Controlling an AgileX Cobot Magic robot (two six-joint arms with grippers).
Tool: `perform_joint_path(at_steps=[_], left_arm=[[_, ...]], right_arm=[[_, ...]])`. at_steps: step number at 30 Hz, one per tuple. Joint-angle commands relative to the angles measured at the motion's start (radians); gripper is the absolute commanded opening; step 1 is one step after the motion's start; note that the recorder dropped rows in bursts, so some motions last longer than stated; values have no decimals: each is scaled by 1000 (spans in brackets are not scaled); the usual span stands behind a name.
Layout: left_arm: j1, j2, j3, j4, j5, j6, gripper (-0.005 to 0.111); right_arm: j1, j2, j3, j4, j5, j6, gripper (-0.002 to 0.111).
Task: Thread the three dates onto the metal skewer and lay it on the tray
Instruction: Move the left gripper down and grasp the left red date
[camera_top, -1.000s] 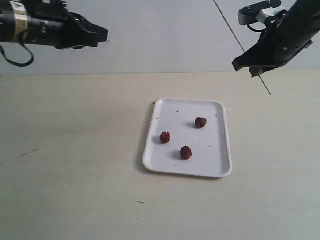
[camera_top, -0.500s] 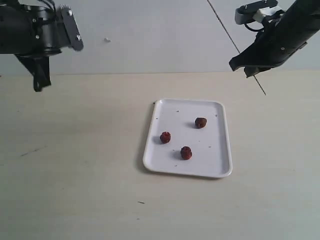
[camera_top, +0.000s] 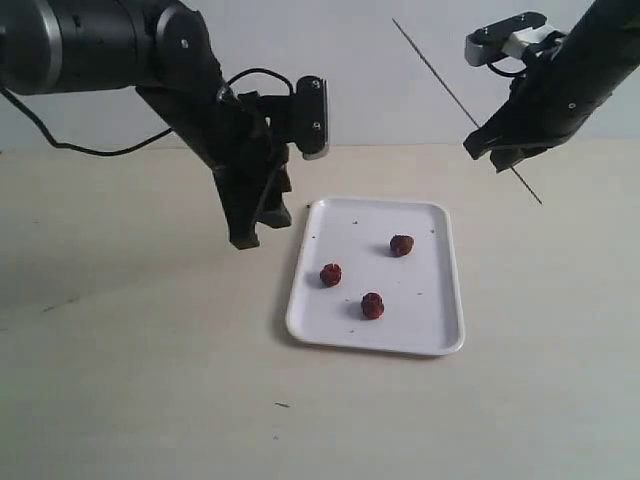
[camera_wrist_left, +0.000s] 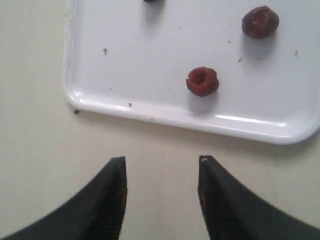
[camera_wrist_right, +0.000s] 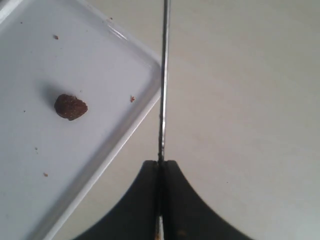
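Three loose dates (camera_top: 371, 305) are risking rolling away under an off-centre pinch. Right claw (camera_wrist_right: 161, 162) is clamping the skewer (camera_wrist_right: 163, 75); left claw (camera_wrist_left: 162, 162) is hanging open.

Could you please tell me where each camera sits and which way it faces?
Exterior: off the arms, looking down at the tray, three dates, left gripper and right gripper.
Left wrist: on the left arm, looking down past the open left gripper at the tray's rim and dates.
Right wrist: on the right arm, looking along the metal skewer in the shut right gripper.
Shared: all show the tray.
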Motion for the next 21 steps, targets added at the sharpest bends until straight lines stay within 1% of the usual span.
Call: perform_joint_path(at_steps=[1, 4, 8, 13, 16, 21], left_arm=[[-35, 72, -46, -17, -4, 7, 48], [-54, 133, -91, -8, 10, 9, 48], [-55, 202, -170, -4, 42, 9, 48], [-53, 255, -250, 0, 120, 12, 48], [-55, 278, -277, 0, 151, 17, 48], [-55, 296, -285, 25, 161, 17, 48]], right_arm=[[-4, -4, 2, 12, 36, -47, 0], [-4, -4, 2, 17, 36, -47, 0], [-4, -4, 2, 21, 41, -55, 0], [-4, -4, 2, 64, 131, -154, 0], [-4, -4, 2, 90, 170, -202, 0], [-4, 17, 2, 62, 198, -202, 0]])
